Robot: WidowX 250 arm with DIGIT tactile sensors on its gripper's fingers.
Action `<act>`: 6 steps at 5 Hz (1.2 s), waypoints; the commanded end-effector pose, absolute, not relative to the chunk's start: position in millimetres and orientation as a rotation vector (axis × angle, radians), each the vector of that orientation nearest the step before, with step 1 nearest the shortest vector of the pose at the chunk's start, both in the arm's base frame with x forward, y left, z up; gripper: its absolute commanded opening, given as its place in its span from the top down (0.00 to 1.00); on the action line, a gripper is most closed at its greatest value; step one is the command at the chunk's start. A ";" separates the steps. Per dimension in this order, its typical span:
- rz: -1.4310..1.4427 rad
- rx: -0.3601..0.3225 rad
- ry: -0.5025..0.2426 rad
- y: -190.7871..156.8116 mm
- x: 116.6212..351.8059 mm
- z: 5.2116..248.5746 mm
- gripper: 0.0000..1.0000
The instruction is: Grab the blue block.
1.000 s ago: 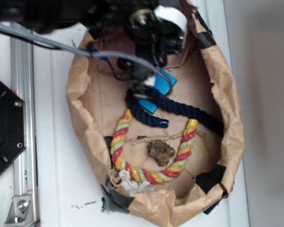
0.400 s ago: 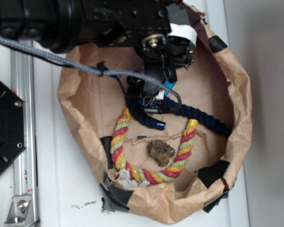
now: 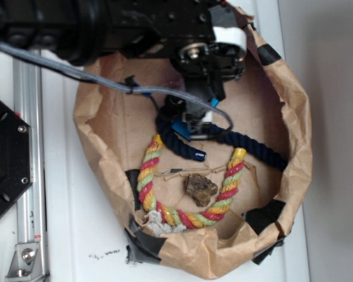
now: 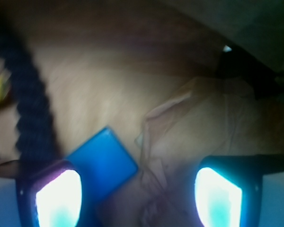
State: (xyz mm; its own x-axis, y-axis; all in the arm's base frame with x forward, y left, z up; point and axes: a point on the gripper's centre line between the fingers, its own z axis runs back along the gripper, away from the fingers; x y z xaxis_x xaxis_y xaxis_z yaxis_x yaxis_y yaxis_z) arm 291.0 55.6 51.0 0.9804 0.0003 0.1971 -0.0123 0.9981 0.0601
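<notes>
straddling blue block [image 4: 102, 163] edge, jaws wide

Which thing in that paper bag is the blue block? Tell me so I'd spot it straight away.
Look inside the brown paper bag, at its upper middle, just under the black gripper. There, against the upper end of the dark navy rope, lies the blue block. It is flat, smooth and bright blue with straight edges, while the rope is twisted and almost black.

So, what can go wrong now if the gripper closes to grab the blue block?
The blue block sits beside one finger rather than centred in the open gripper, so closing may push it aside. The navy rope lies right next to that finger and could get pinched too.
</notes>
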 end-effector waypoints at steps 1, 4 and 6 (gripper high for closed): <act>0.447 0.074 -0.265 38.4 298.8 61.2 0.00; 0.524 0.006 -0.237 27.0 298.4 54.7 0.00; 0.541 -0.015 -0.240 27.0 299.5 53.3 0.00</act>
State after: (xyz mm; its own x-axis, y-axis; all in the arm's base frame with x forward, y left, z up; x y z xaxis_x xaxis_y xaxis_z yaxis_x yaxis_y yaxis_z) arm 288.9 34.2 42.5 0.8512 0.4871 0.1953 -0.4847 0.8724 -0.0631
